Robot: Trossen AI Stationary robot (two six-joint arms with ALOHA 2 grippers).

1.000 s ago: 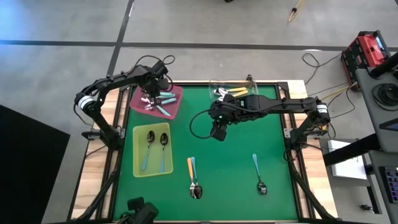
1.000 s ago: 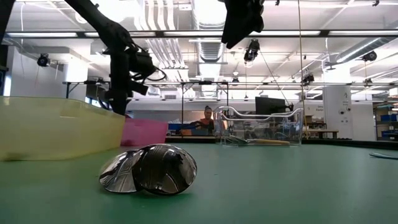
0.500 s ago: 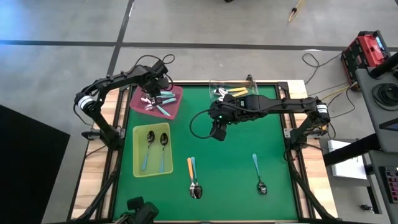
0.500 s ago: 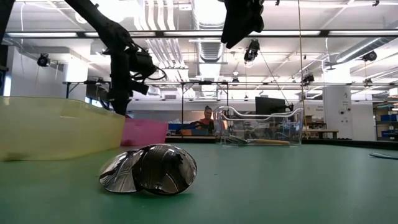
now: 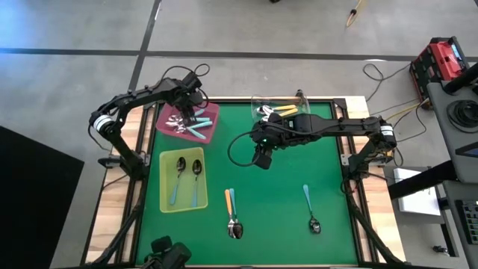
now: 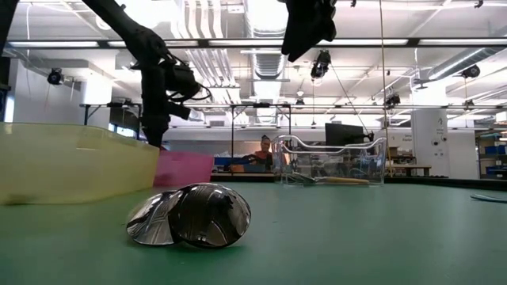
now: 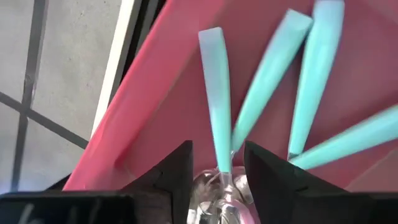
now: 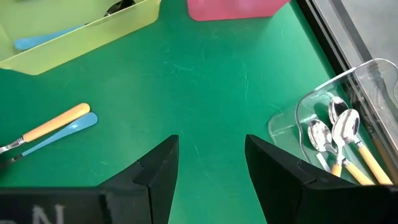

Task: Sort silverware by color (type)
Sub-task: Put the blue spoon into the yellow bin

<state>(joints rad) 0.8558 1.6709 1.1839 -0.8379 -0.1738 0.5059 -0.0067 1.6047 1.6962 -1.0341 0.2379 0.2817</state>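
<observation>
Right up close, the low view is filled by two shiny spoon bowls [image 6: 190, 215] lying together on the green tabletop [image 6: 356, 237], and only the high view shows they belong to an orange spoon [image 5: 228, 203] and a light blue spoon [image 5: 234, 209]. These look light, stiff and slick, so I'd take the slim plastic handle, not the rounded metal. A teal spoon [image 5: 309, 205] lies apart to the right. Farther in, the right gripper [image 5: 261, 158] hovers mid-tabletop, fingers wide and empty. Two blue-handled spoons rest in the yellow-green tray [image 5: 166, 202]. Farthest, the left gripper [image 5: 184, 112] hangs over the pink tray [image 5: 212, 127], fingers parted around a teal handle [image 7: 215, 93], not clamped. The clear tray [image 8: 286, 127] holds orange ones.
</observation>
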